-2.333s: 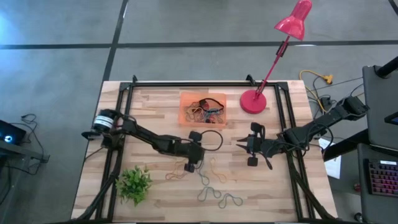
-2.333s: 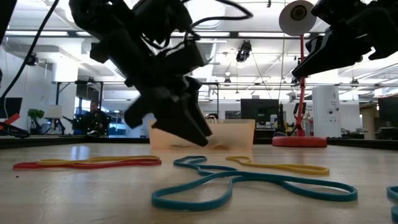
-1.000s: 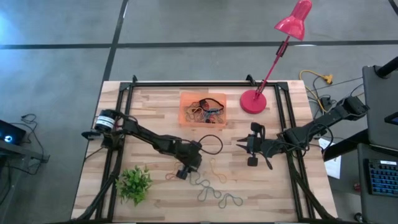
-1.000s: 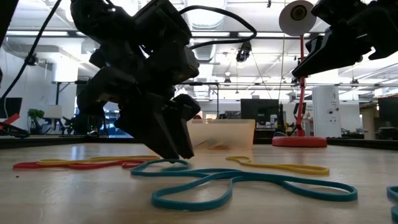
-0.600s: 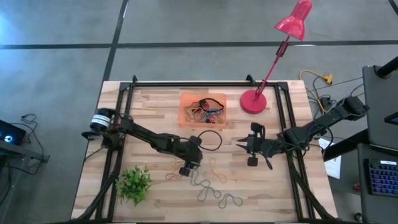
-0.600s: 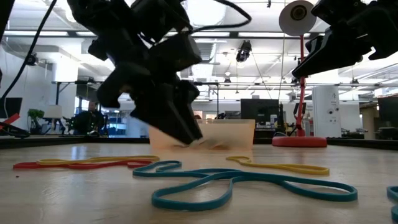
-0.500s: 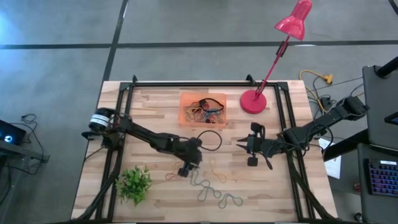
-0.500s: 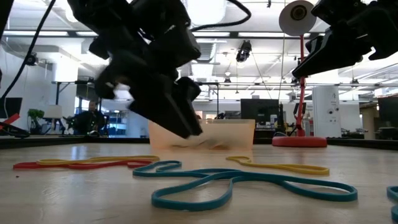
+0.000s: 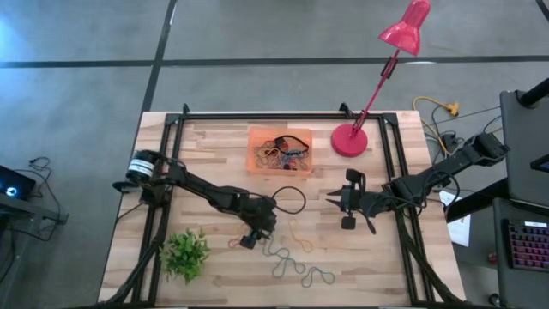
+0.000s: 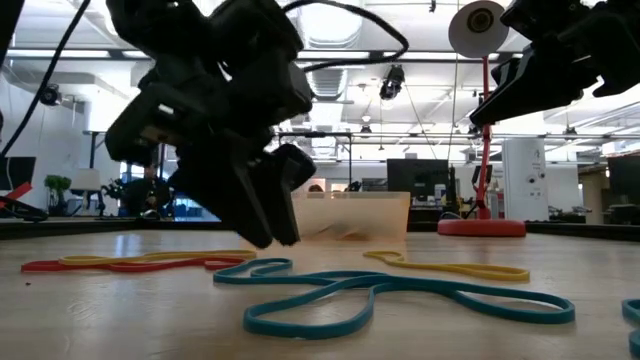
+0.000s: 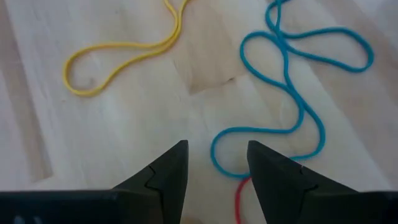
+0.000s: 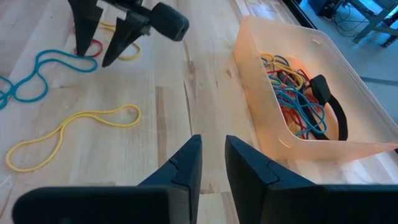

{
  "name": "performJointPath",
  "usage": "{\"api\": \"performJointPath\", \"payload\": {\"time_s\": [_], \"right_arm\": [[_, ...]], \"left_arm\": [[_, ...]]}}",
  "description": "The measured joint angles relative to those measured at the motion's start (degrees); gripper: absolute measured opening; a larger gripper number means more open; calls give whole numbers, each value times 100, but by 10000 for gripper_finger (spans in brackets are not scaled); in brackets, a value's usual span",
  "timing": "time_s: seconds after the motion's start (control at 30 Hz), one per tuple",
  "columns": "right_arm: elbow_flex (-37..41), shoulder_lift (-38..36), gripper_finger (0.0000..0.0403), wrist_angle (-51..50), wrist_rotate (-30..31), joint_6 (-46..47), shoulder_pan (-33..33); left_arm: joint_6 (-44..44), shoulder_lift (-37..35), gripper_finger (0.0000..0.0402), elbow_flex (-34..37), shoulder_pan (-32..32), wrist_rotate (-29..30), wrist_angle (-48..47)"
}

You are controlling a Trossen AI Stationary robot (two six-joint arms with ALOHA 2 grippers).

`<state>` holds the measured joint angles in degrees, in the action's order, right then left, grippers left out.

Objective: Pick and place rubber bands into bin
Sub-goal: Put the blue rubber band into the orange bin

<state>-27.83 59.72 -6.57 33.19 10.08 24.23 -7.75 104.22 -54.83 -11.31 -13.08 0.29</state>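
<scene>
Several rubber bands lie loose on the wooden table: a blue one [image 10: 400, 285], a red one [image 10: 60, 265] and a yellow one [image 10: 450, 268]. More fill the orange bin [image 9: 254, 151] at the table's far middle. My left gripper [image 9: 248, 239] is open, low over the table's middle and pointing steeply down. Its fingertips stand on either side of the blue band's loop end [image 11: 213, 155], next to the red band [image 11: 239, 199]. I cannot tell whether they touch it. My right gripper [image 9: 328, 198] waits right of centre with nothing in its narrowly open fingers [image 12: 213, 152].
A red desk lamp's base [image 9: 349, 140] stands right of the bin. A small green plant [image 9: 185, 251] sits at the near left. Black frame rails [image 9: 163, 189] run along the table's sides. More bands [image 9: 296, 273] lie toward the near edge.
My left gripper rose off the table from the blue band's loop end, drifted slightly toward the bin, then came back down a little toward the near left. Its fingers stayed open. The blue band's loop end has shifted left; the other bands have kept their places.
</scene>
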Motion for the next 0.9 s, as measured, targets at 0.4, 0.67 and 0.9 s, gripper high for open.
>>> {"api": "performJointPath", "payload": {"time_s": [0.4,0.67,0.9], "right_arm": [[22,0,59,3,2,0,-15],[24,0,61,8,2,2,-24],[24,0,57,6,3,2,-24]], "left_arm": [[-2,344,138,-63,4,21,127],[-2,394,76,-48,4,12,103],[-30,398,18,-31,-13,269,-5]]}}
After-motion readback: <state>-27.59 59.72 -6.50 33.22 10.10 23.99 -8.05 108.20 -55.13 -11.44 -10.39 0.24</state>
